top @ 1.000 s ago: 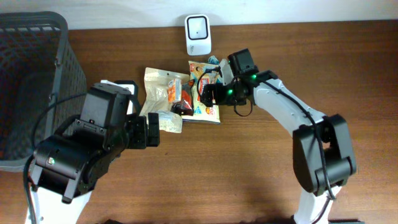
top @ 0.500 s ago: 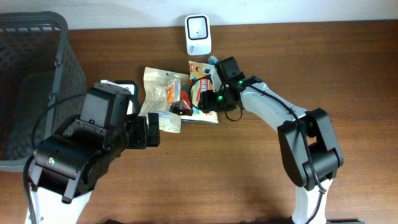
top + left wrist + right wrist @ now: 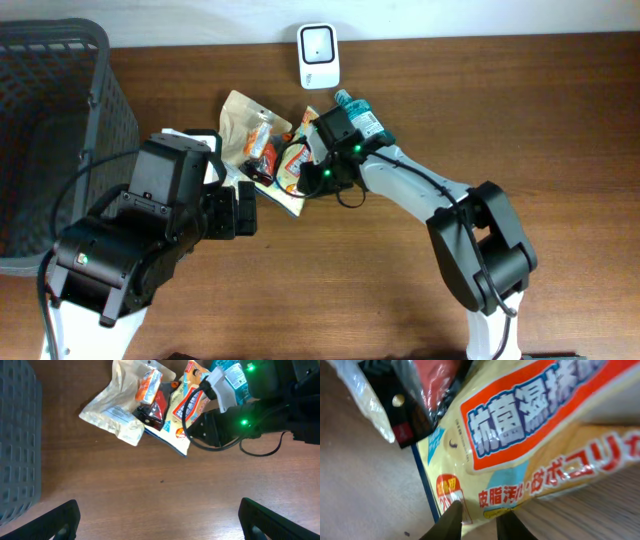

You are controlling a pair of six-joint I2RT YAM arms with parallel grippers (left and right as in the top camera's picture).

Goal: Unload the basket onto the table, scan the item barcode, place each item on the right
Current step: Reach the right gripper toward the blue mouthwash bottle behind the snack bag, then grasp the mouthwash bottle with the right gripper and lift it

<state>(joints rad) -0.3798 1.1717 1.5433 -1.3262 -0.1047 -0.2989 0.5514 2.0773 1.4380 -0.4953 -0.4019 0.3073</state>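
Note:
A pile of packets lies below the white barcode scanner (image 3: 318,55): a beige pouch (image 3: 238,118), a black and red packet (image 3: 262,160), a yellow wipes pack (image 3: 293,168) and a teal pack (image 3: 362,116). My right gripper (image 3: 308,170) is on the yellow pack. In the right wrist view its fingers (image 3: 481,522) stand close together with the lower edge of the yellow pack (image 3: 530,445) under them. The left gripper (image 3: 162,525) hovers wide open above bare wood, nearer than the pile (image 3: 150,407), with nothing between its fingers.
A dark mesh basket (image 3: 50,130) fills the left side of the table. The bulky left arm (image 3: 140,235) sits at the front left. The right arm (image 3: 430,190) reaches in from the front right, over the teal pack. A white object (image 3: 190,135) peeks out behind the left arm.
The right arm swung left and its jaws narrowed onto the yellow pack. The yellow pack and the black and red packet shifted left and turned. The left arm stayed still and open.

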